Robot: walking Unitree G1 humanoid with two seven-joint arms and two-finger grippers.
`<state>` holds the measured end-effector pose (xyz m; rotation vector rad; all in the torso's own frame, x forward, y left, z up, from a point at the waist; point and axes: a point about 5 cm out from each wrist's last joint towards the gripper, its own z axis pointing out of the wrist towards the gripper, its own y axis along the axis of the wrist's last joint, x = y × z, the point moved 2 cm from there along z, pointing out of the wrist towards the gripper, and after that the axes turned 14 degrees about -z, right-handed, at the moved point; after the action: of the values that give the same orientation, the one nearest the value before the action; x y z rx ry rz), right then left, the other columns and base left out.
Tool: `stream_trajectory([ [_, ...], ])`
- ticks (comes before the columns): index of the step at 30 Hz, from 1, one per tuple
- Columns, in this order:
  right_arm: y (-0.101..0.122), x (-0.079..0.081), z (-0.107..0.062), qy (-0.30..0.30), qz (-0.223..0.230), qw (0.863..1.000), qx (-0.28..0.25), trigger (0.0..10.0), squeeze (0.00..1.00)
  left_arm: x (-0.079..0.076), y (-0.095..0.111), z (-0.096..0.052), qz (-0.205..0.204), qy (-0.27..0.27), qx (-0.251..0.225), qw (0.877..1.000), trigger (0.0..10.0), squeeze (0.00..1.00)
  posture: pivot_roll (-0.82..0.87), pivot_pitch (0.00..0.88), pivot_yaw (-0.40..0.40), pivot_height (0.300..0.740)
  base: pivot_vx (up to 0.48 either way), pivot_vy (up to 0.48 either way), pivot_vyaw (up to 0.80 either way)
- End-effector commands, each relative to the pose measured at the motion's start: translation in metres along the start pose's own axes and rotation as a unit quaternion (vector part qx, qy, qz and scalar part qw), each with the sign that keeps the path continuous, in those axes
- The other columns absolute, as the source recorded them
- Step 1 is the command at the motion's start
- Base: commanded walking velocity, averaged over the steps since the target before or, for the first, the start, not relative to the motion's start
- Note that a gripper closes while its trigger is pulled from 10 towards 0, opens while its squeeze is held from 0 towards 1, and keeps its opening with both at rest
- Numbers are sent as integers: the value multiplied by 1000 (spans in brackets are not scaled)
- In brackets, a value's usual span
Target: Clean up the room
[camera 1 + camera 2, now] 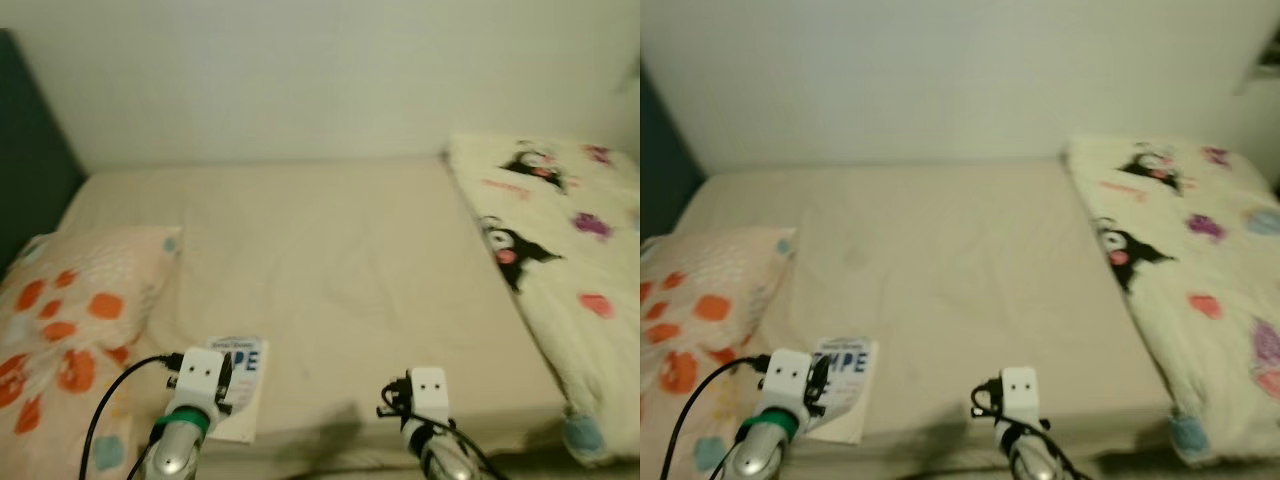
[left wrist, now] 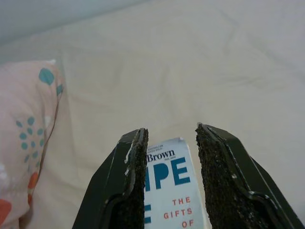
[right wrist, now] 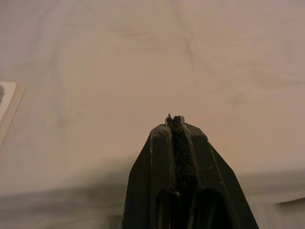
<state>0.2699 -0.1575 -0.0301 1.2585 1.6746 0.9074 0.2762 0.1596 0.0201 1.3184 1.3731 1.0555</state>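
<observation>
Two grippers hung over the bed's point(image 1: 350, 260) near edge: the left gripper point(image 2: 169, 152), fingers apart, lined up on the book point(image 1: 240, 385) beside the pillow point(image 1: 70, 320), the right gripper point(image 3: 174, 121) idle with fingers together.

Bed point(image 1: 340, 250) with a plain beige sheet, set against a pale wall. Pillow point(image 1: 70, 320) with orange spots lies at its left end, a cream blanket point(image 1: 560, 240) with cartoon characters covers the right side. A book point(image 1: 240, 385) with a white cover and blue letters lies flat near the front edge, just beside the pillow.
</observation>
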Motion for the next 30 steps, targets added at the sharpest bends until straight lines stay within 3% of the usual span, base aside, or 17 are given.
stream_trajectory([
  [1,-2,6,0,7,3,1000,3,10000,0,6,-9,-4,3,10,16,1000,10000,0,8,10,54,740,0,0,0],
  [8,-3,9,0,16,6,1000,10,10000,0,10,-9,-6,6,19,16,1000,10000,0,12,17,49,740,0,0,0],
  [19,-5,7,-1,11,4,1000,13,10000,0,10,-9,-9,6,24,11,1000,10000,0,10,27,46,740,0,0,-800],
  [25,-6,7,-1,10,4,1000,17,10000,0,9,-8,-11,9,25,5,1000,10000,0,9,30,43,740,0,0,0],
  [30,-6,7,-1,11,3,1000,19,10000,0,9,-7,-11,21,24,5,999,10000,0,10,29,42,740,0,-480,0],
])
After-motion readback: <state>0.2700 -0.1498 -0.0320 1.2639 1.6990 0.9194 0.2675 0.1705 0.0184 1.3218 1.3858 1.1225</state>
